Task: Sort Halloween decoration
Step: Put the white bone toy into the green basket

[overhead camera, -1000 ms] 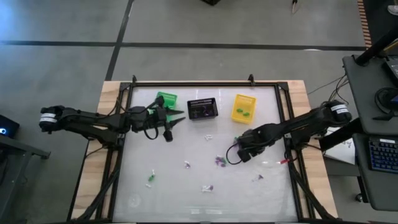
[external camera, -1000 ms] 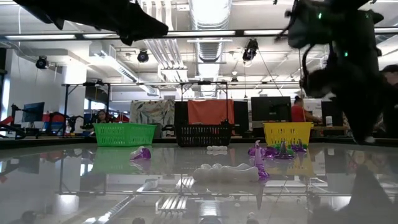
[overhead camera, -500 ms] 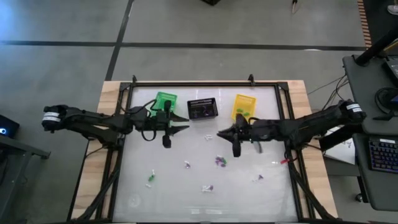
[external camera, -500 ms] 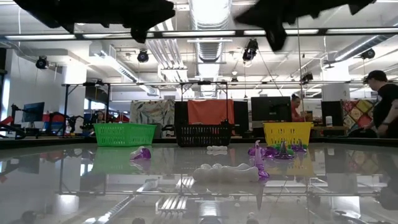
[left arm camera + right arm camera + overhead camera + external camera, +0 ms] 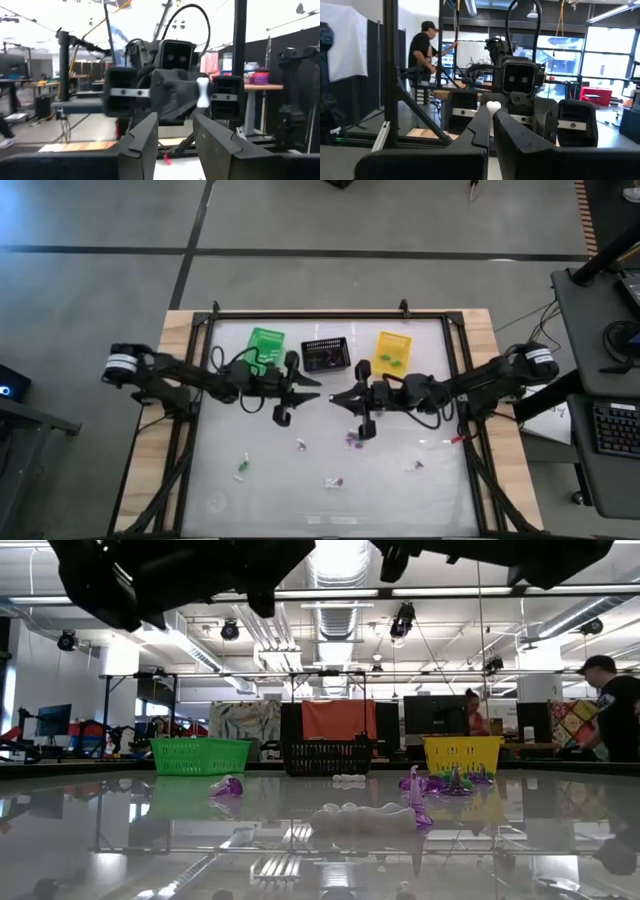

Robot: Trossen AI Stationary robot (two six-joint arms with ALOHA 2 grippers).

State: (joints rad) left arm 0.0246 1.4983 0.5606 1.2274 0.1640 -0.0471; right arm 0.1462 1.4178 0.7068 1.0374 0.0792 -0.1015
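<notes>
Halloween decoration pieces [image 5: 353,439] lie loose on the glass table [image 5: 440,490], all on the open side of the black basket [image 5: 326,355] and well apart from it. A small white piece lies nearest, a purple cluster farther out, another white piece [image 5: 300,444] just to the left of that, and a green one [image 5: 241,468] farther out to the left. Two more small ones lie farther still from the basket. One white trinket [image 5: 202,92] is off the table, pinched at the fingertips of the right gripper [image 5: 334,397], whose fingers are closed tight on it. That gripper hangs in the air just in front of the black basket. The left gripper [image 5: 317,391] hangs tip to tip with it, equally close to the basket. Its fingers [image 5: 145,137] stand apart with nothing between them and point at the trinket. The green basket [image 5: 265,342] sits to the left of the black basket and the yellow basket [image 5: 391,352] to its right. In the room beyond the black basket, a person [image 5: 612,705] stands off to the right.
</notes>
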